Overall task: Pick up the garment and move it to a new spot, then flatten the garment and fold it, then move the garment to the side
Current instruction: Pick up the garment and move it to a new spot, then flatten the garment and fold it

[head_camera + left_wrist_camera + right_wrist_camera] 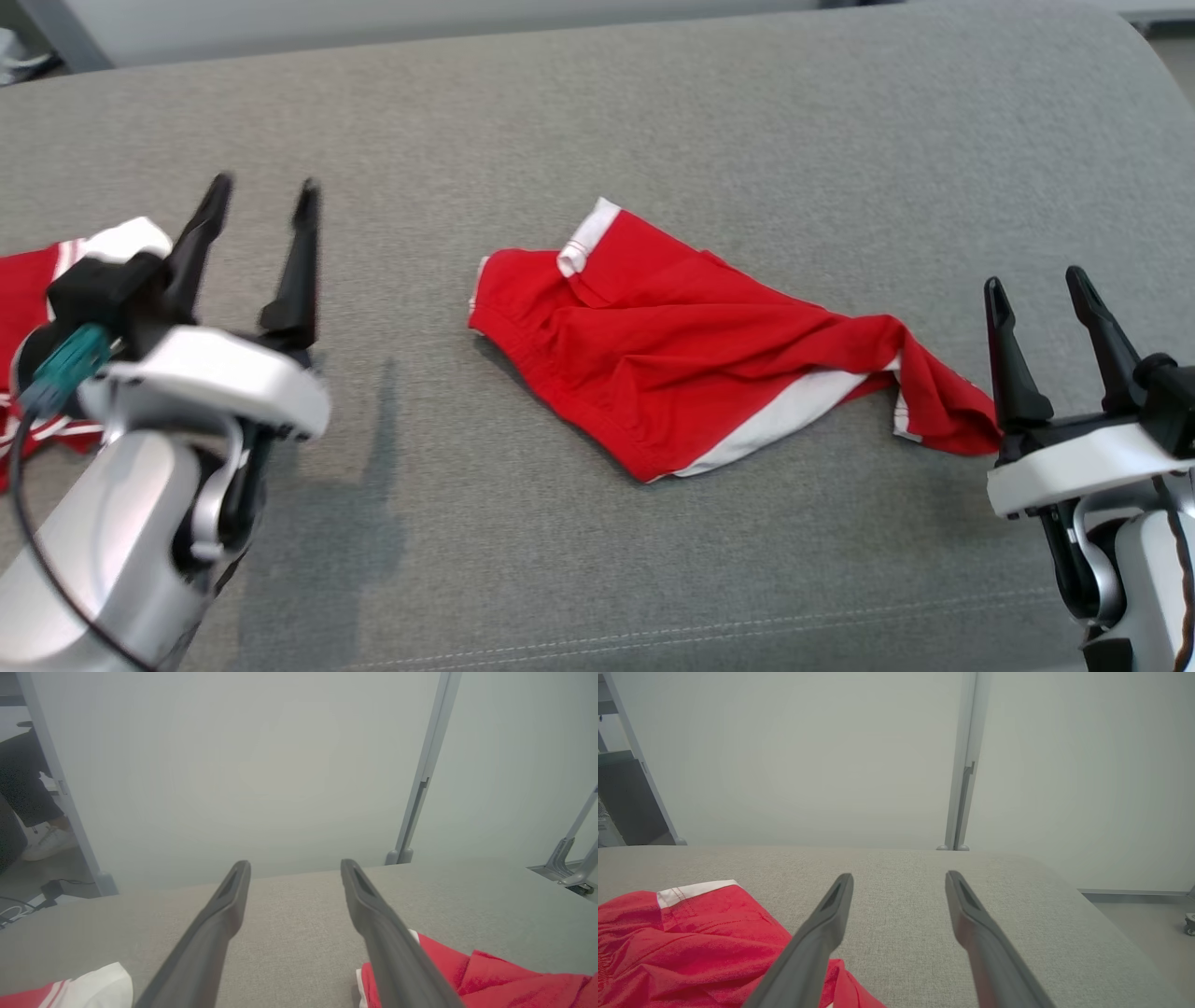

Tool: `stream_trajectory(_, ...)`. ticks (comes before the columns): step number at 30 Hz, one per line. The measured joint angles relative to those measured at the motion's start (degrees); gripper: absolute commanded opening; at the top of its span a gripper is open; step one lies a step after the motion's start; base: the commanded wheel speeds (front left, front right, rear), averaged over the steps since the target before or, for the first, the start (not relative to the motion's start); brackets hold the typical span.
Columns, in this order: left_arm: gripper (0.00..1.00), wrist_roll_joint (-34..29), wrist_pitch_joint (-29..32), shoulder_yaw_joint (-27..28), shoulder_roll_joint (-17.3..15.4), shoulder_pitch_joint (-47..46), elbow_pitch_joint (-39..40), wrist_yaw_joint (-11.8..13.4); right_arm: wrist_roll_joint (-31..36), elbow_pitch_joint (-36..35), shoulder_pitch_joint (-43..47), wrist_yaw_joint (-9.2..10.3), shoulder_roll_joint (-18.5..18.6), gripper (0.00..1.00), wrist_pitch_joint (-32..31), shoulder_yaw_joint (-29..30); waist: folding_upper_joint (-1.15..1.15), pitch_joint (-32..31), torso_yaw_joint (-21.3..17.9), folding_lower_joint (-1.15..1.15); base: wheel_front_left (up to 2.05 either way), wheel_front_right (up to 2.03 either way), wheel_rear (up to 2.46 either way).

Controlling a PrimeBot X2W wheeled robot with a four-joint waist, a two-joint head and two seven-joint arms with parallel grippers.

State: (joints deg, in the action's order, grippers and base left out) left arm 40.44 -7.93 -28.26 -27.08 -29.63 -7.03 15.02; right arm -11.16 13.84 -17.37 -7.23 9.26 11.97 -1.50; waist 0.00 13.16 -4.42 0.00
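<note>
Garment (691, 345), red with white trim, is seen lying crumpled near the middle of the grey fabric tabletop (747, 140), gripped by nothing. Left gripper (264, 187) is shown with fingers spread wide and empty, over the tabletop to the garment's left and well apart from it. Right gripper (1034, 280) is likewise spread and empty, just beside the garment's right end; contact cannot be told. A second red-and-white cloth (28, 308) is partly hidden behind the left gripper at the tabletop's left edge. A person's white shoe (46, 842) is seen past a pale partition (233, 765).
</note>
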Motion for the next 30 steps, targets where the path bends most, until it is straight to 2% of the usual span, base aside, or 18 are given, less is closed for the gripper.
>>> stream_trajectory(5,1.0,1.82,-4.04,5.32,-3.22,9.25,4.05,2.41,0.73,-1.59,2.66,0.0,-0.07,1.0,-0.86,0.68,0.0,-2.34,2.56,0.0,0.0,0.0,0.0)
stream_trajectory(11,1.0,2.16,-6.05,8.72,-4.22,20.53,10.04,4.32,1.08,-3.18,5.99,0.0,-0.35,1.0,-1.48,0.84,0.0,-5.1,3.67,0.0,0.0,0.0,0.0)
stream_trajectory(17,1.0,0.07,-6.32,8.78,-4.02,27.06,14.68,4.78,1.62,-5.42,10.07,0.0,-1.53,1.0,-2.23,0.89,0.0,-7.4,4.38,0.0,0.0,0.0,0.0)
stream_trajectory(22,1.0,-1.36,-6.32,8.34,-3.63,31.08,15.67,4.82,1.76,-7.2,13.91,0.0,-2.45,1.0,-2.65,0.9,0.0,-9.11,4.61,0.0,0.0,0.0,0.0)
stream_trajectory(30,1.0,-2.13,-6.42,8.39,-4.13,35.26,16.67,6.24,2.7,-10.33,19.24,0.0,-4.03,1.0,-3.91,1.23,0.0,-10.79,4.45,0.0,0.0,0.0,0.0)
